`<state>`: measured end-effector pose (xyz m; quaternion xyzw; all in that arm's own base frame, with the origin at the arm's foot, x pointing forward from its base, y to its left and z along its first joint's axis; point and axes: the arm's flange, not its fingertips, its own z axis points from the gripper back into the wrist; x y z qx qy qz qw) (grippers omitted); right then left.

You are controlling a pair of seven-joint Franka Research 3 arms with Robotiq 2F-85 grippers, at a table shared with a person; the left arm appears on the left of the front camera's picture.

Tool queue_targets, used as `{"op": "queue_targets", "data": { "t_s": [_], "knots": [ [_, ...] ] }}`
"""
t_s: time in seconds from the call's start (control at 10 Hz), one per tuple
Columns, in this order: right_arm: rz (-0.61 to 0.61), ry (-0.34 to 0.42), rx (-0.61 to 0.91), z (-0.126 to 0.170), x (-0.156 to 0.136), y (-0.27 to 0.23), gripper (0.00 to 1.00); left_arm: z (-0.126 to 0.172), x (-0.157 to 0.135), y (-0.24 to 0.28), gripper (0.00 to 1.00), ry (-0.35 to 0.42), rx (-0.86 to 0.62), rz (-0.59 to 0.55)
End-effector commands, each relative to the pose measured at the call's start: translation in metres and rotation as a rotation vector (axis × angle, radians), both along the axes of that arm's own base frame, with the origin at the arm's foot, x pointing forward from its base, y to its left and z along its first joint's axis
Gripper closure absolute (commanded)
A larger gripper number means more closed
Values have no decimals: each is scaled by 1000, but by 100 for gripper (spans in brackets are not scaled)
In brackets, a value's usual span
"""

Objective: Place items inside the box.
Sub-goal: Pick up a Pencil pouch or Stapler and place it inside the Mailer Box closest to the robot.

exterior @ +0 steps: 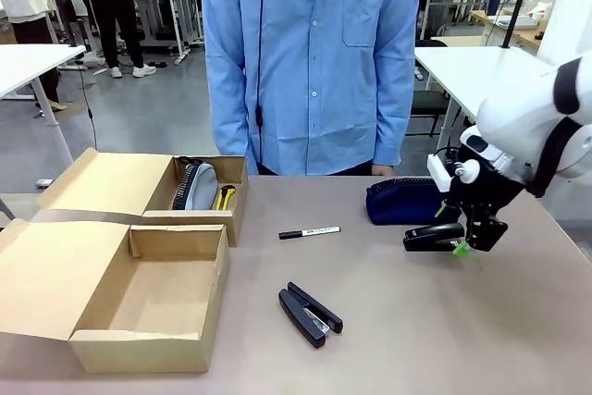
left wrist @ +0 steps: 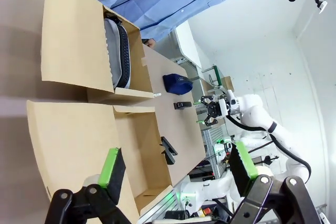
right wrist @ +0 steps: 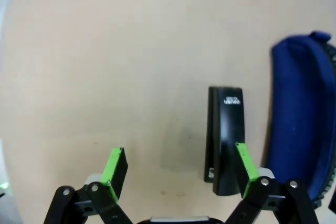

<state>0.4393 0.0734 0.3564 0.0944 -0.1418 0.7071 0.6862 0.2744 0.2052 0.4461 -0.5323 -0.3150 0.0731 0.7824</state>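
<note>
Two cardboard boxes lie open at the table's left. In the far one lie a grey pencil case (exterior: 199, 186) and a yellow utility knife (exterior: 226, 197). On the table are a black marker (exterior: 310, 232), a black stapler (exterior: 310, 314), a second black stapler (exterior: 431, 238) and a navy pouch (exterior: 407, 201). My right gripper (exterior: 467, 245) hovers open just right of the second stapler (right wrist: 226, 135), whose near end sits by one finger. The navy pouch (right wrist: 302, 119) lies beyond it. My left gripper (left wrist: 176, 166) is open and holds nothing, off to the side of the boxes.
A person in a blue shirt (exterior: 310, 53) stands at the table's far edge behind the boxes and pouch. The near box (exterior: 157, 298) has nothing in it. Bare tabletop (exterior: 416, 321) spreads between the staplers and the front edge.
</note>
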Motion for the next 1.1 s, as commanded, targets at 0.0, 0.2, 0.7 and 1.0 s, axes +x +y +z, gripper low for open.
{"op": "queue_targets", "data": {
  "t_s": [0.0,0.2,0.7,1.0],
  "knots": [
    [-52,28,-103,-5,15,7,0,1,-1,-2,0,-35,-11,0],
    [-100,-30,-100,-17,28,4,0,1,-1,-2,0,-35,-11,0],
    [-116,-38,-74,-39,42,-2,0,1,-1,-2,0,-35,-11,0],
    [-113,-34,-65,-47,44,-2,0,1,-1,-2,0,-35,-11,0]
  ]
}}
